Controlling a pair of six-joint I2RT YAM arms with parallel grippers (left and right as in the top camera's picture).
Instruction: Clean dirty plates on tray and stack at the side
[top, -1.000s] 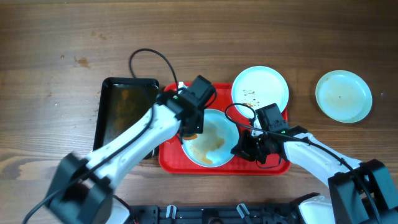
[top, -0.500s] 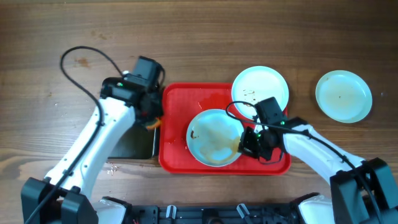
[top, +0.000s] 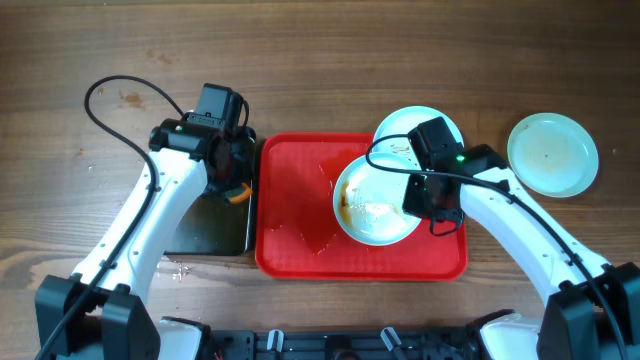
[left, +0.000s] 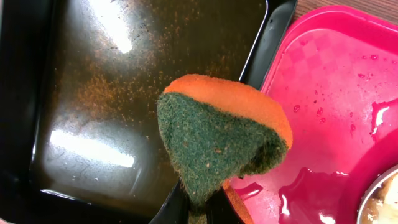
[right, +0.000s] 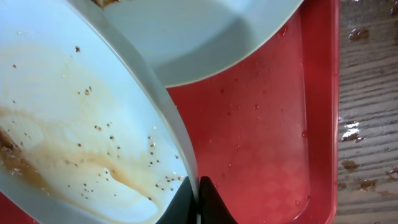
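Note:
The red tray (top: 300, 225) lies at the table's middle. My right gripper (top: 420, 195) is shut on the rim of a dirty mint-blue plate (top: 375, 205) and holds it tilted above the tray's right half; the right wrist view shows its brown smears and specks (right: 81, 143). A second specked plate (top: 425, 130) lies at the tray's back right corner. A third plate (top: 552, 153) sits on the table to the right. My left gripper (top: 232, 180) is shut on an orange and green sponge (left: 221, 134) over the black pan's right edge.
The black metal pan (top: 195, 215) with brown liquid stands left of the tray, touching it. Water puddles lie on the tray floor (left: 323, 186). Wet crumbs lie on the wood right of the tray (right: 367, 143). A black cable (top: 120, 95) loops at the back left.
My left gripper left the plate and moved left with the sponge to the black pan. My right gripper carried the plate right and further back over the tray.

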